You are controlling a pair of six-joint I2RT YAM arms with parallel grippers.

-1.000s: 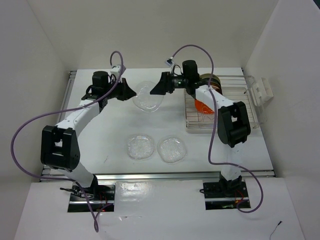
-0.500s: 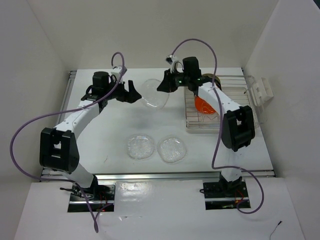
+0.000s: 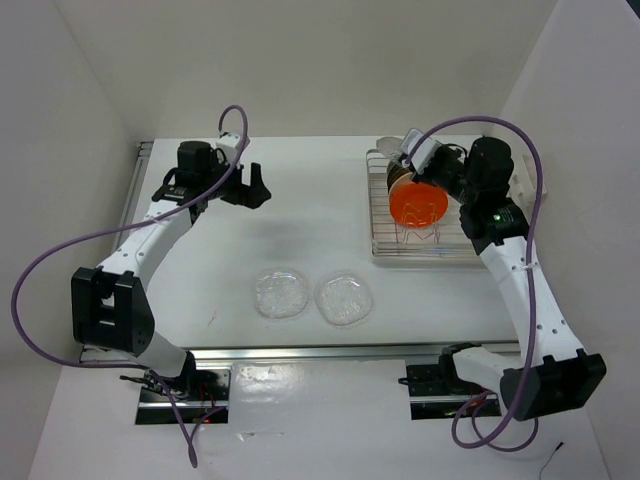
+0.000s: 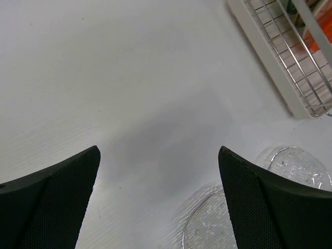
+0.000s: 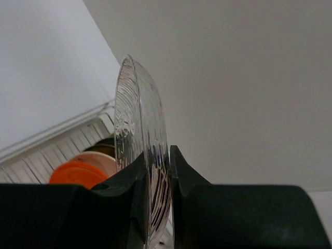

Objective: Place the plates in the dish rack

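Glass plate in hand: the clear glass plate stands on edge, nearly upright, pinched at its rim by the right end effector. In the top view it hangs over the far left corner of the dish rack, not yet in a slot.
Right end effector: closed to the thickness of the plate, both fingers touching the glass.
Left end effector: spread wide with nothing between the fingers, over bare worktop, well apart from the rack.
Handling: probably light, stiff, brittle and slick. A pinch on so thin a rim gives little hold against swinging, so the plate may pivot or slide in the fingers.
Where to hold: the rim, away from the edge that must enter the slot, so the fingers stay clear of the wires.
Rack contents: an orange plate stands upright across the bars. A pale pinkish-beige plate sits just behind it, and dark plates show further back.
In the way: those standing plates crowd the far end under the held glass. A free gap between bars must be found beside them, since a knock on wire or crockery could chip the rim.
Waiting on the worktop: the near-left glass plate and the near-right glass plate lie flat, just beside each other, between the two arms. Lying flat, they offer little edge to grip.
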